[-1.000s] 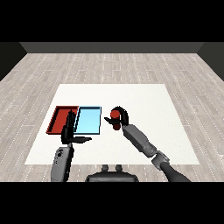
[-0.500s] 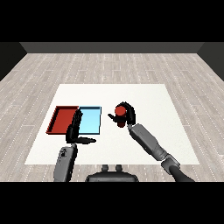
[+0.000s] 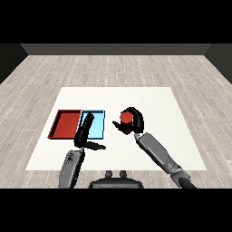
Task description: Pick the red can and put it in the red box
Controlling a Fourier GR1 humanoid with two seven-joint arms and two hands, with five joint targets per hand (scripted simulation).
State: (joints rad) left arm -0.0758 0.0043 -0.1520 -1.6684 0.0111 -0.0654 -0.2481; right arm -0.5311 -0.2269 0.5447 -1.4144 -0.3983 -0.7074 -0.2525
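Observation:
The red can (image 3: 125,118) shows as a red round top inside my right hand (image 3: 134,123), whose black fingers curl round it just right of the two trays. The red tray (image 3: 66,124) lies at the left of the white table, and nothing lies in it. My left hand (image 3: 85,134) hangs over the near edge of the light blue tray (image 3: 98,124), fingers straight and thumb stuck out to the right, holding nothing. Whether the can rests on the table or is lifted I cannot tell.
The light blue tray lies against the red tray's right side, between the red tray and the can. The white table (image 3: 172,113) spreads out to the right and behind; wooden floor surrounds it.
My right hand with the can has drifted slightly right. The left hand has moved right, over the blue tray's near edge.

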